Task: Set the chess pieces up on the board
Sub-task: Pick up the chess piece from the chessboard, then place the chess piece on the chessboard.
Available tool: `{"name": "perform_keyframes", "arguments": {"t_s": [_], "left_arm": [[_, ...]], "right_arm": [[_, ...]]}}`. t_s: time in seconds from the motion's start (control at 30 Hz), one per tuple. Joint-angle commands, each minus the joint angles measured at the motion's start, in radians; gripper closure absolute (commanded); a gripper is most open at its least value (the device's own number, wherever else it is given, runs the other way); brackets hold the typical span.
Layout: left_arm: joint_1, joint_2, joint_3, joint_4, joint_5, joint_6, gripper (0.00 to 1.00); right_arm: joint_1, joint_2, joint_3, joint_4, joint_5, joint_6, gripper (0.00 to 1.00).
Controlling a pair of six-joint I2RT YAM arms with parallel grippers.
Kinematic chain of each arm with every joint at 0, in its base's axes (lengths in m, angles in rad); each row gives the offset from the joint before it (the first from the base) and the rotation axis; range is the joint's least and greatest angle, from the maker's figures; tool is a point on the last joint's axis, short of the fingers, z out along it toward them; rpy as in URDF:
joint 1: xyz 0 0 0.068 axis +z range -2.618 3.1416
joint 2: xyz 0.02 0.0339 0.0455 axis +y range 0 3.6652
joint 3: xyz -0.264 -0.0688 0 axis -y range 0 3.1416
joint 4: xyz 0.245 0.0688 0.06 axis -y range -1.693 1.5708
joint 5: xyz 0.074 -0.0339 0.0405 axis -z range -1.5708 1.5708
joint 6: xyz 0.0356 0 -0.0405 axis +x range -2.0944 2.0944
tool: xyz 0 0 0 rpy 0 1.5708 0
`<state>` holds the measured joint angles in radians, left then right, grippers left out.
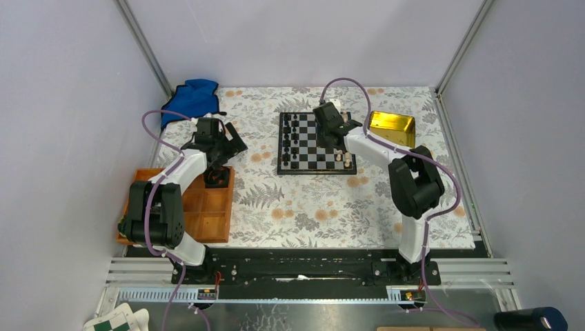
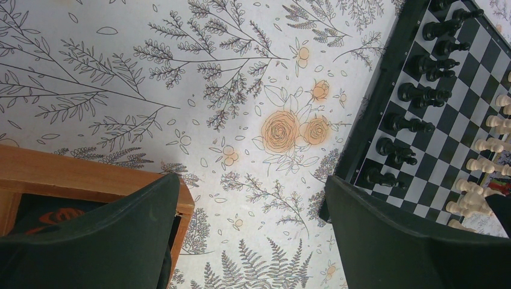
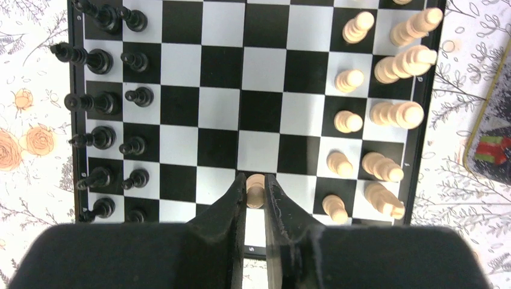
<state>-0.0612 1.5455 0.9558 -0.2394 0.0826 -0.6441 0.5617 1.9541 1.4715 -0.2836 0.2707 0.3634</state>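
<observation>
Left arm's folded up over the wooden tray [image 1: 210,210] at lower left, left gripper [image 2: 252,183] jaws wide open, holding nothing above the flowery desk [image 2: 181,78]. Right arm stretches to the board [image 1: 317,170], upper middle. Only its wrist view shows the right gripper [image 3: 256,179] jaws pinching a pale piece [image 3: 256,191], with the black pieces [image 3: 99,60] at left.

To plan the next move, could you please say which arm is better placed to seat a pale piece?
Right: the right gripper holds a pale piece over the board; the left gripper hangs open, off it.
</observation>
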Motion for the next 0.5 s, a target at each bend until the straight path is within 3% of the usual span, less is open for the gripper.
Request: {"name": "perform_keyframes", "arguments": {"t_s": [0.0,0.47], "left_arm": [[0.008,-0.016,0.023,0.041,0.009,0.012,0.01],[0.008,-0.019,0.018,0.045,0.013,0.010,0.01]], "right_arm": [[-0.006,-0.109,-0.049,-0.026,-0.005,-0.002,0.96],[-0.006,-0.305,-0.278,-0.028,0.018,0.016,0.95]]}}
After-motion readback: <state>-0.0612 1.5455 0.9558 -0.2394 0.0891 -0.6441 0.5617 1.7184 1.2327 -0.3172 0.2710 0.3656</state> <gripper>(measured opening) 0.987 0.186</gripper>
